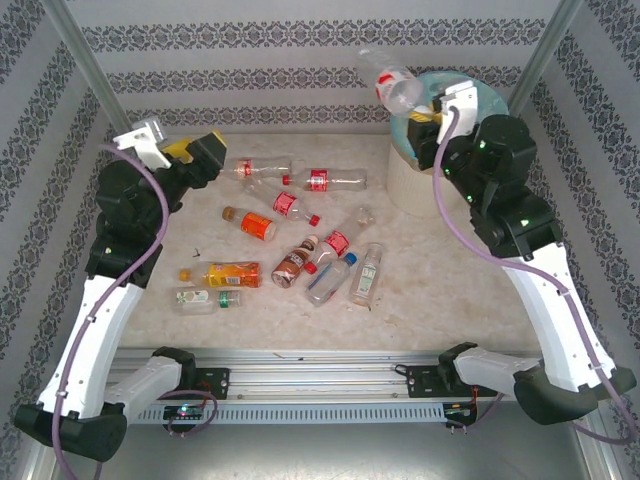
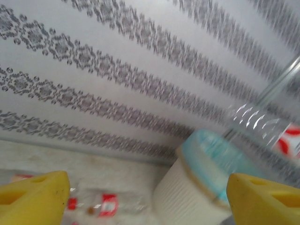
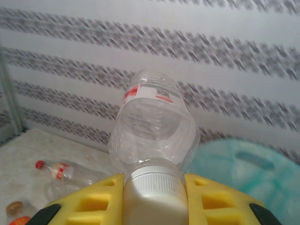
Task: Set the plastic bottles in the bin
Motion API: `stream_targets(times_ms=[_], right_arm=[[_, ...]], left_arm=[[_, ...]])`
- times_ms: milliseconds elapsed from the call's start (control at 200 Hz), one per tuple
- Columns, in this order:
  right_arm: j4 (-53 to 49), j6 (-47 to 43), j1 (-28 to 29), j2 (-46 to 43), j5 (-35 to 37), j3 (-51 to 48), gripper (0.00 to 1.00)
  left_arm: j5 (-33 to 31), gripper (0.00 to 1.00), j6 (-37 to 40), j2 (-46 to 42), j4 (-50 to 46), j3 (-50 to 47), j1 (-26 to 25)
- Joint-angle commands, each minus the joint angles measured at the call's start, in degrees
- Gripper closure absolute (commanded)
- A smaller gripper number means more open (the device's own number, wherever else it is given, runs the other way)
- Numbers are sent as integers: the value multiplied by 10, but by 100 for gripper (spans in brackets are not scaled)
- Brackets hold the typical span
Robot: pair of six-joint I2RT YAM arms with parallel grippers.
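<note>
Left gripper (image 1: 212, 158) is raised, well left of the bin (image 1: 430, 185). Its fingers (image 2: 33, 197) are spread wide with nothing between them. It is moving but takes no part in this step.

Loose bottles (image 1: 295, 265) lie scattered on the desk (image 1: 450, 290), left of the bin and nearer the arm bases than it. About ten, all on their sides, some touching. The closest to the bin is a clear red-label one (image 1: 335, 180) just off its left wall.

Right gripper (image 1: 425, 112) is up at the bin's left rim. Its fingers (image 3: 213, 201) are pinching the white cap (image 3: 152, 197) of a clear bottle (image 1: 395, 88), so the bottle's body sticks out away from the wrist. In the top view that body hangs over or just outside the left edge of the blue liner (image 1: 492, 100); can't tell which.

Step in hand, my read: the drop. To do it well, bring the wrist further over the bin's opening so the whole body sits inside the rim line. Tip the bottle down toward the liner, then spread the fingers. A cap-only hold leaves the long body free to swing. Let go too near the left rim and it will likely clip the edge and bounce back onto the desk.
</note>
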Motion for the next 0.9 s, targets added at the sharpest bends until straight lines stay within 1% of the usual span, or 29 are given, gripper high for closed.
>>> stream_targets(times_ms=[0, 135, 185, 245, 350, 480, 590, 679, 779, 894], right_arm=[[-129, 59, -51, 23, 10, 61, 100], [-218, 75, -99, 78, 11, 143, 100], [-236, 75, -106, 95, 18, 166, 100], [-261, 75, -115, 121, 32, 201, 100], [-305, 68, -122, 170, 61, 251, 100], [-357, 58, -124, 231, 77, 305, 100], [-386, 65, -136, 277, 44, 344, 100], [-439, 77, -147, 341, 8, 411, 100], [-498, 79, -150, 412, -5, 496, 100], [-525, 77, -150, 466, -16, 551, 100]], left_arm=[[30, 14, 172, 31, -131, 35, -40], [-27, 13, 252, 60, -164, 63, -116], [-34, 12, 262, 71, -162, 70, -135], [-34, 12, 261, 82, -155, 74, -146], [-31, 11, 254, 93, -142, 79, -157], [-32, 11, 252, 96, -136, 76, -163], [-42, 10, 257, 95, -142, 72, -163], [-50, 10, 262, 94, -144, 66, -163], [-52, 10, 265, 94, -142, 62, -164], [-52, 9, 265, 89, -126, 51, -164]])
